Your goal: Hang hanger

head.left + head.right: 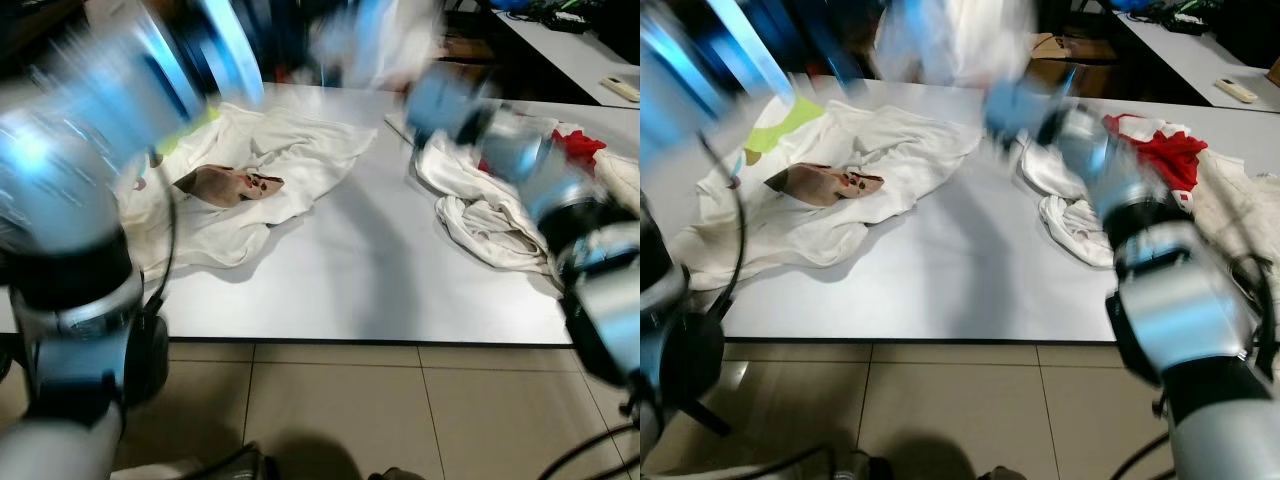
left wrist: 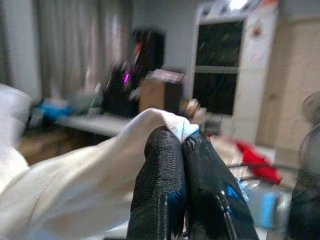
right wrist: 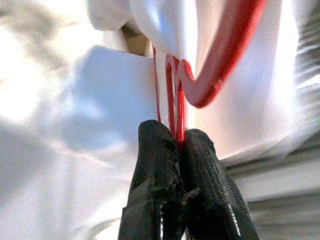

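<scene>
Right hand [image 3: 179,145] pinching red hanger [image 3: 227,55] | left hand [image 2: 182,145] clamped on white garment [image 2: 75,185] | keep both grips firm, lift level.

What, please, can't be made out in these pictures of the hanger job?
- Hanger: right wrist view shows just a red curve and thin wires; white cloth covers the rest, and the top edge cuts it off.
- Both arms: motion blur smears them in the eye views.
- Where to hang it: no rail or hook is identifiable in the blurred room in the left wrist view.
- Red garment: partly hidden behind the right arm.
- Left claw: pinches a white fold; which garment is unclear.
</scene>
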Controlling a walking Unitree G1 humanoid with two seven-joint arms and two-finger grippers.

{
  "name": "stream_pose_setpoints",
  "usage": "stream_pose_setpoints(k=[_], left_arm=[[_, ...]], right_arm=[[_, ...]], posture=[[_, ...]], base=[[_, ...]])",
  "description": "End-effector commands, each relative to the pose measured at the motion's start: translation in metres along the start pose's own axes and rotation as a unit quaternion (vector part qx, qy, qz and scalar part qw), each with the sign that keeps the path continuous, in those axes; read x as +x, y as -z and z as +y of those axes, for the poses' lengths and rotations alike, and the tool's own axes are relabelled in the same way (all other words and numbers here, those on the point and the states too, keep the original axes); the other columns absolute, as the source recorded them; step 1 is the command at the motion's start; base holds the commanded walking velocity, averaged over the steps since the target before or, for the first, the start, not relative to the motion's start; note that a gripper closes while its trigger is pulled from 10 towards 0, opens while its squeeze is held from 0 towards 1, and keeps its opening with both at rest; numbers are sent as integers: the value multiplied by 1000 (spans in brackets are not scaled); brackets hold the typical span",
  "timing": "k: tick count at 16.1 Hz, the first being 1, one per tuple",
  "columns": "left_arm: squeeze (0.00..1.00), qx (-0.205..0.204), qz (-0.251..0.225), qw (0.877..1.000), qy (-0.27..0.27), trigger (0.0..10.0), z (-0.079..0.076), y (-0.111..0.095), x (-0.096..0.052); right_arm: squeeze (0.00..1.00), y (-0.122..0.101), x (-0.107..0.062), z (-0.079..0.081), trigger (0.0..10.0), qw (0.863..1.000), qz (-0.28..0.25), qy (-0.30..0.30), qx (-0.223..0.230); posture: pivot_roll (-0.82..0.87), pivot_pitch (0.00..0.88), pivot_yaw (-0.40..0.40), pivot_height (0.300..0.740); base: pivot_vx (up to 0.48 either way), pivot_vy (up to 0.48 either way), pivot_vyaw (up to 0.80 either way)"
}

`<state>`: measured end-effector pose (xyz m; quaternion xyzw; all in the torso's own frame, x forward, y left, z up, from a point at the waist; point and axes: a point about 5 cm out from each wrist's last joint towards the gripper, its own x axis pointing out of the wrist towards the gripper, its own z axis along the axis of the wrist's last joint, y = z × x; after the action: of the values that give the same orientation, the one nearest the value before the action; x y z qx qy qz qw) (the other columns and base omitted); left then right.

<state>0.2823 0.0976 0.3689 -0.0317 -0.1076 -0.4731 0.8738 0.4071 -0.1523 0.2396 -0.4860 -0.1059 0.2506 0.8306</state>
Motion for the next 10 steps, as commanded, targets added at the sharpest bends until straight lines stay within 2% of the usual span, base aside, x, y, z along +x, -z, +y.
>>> stream_pose_setpoints(k=[1,3,4,6,7,8,10], left_arm=[[0,12,27,999,-13,10000,-1,14,6],[0,-15,76,996,-50,10000,7,54,10],[0,-20,126,986,-107,10000,20,96,9],[0,0,164,973,-165,10000,36,125,5],[0,48,177,959,-219,10000,53,137,0],[0,81,174,950,-247,10000,65,137,-2],[0,109,143,942,-284,10000,85,128,-4]], right_arm=[[0,9,-5,15,10000,999,0,-51,14],[0,33,-21,58,10000,989,18,-134,58],[0,51,-41,95,10000,979,23,-189,76],[0,60,-52,108,10000,977,28,-191,92],[0,65,-60,111,10000,978,28,-179,104],[0,68,-67,111,10000,976,22,-182,116],[0,66,-77,117,10000,969,-1,-213,124]], posture=[[-29,0,-44,740],[-35,0,-44,740],[-45,0,-38,740],[-60,0,-23,740],[-70,0,-12,740],[-73,0,-6,740],[-75,0,1,740]], base=[[0,0,0],[0,0,0],[0,0,0],[0,0,0],[0,0,0],[0,0,0],[0,0,0]])
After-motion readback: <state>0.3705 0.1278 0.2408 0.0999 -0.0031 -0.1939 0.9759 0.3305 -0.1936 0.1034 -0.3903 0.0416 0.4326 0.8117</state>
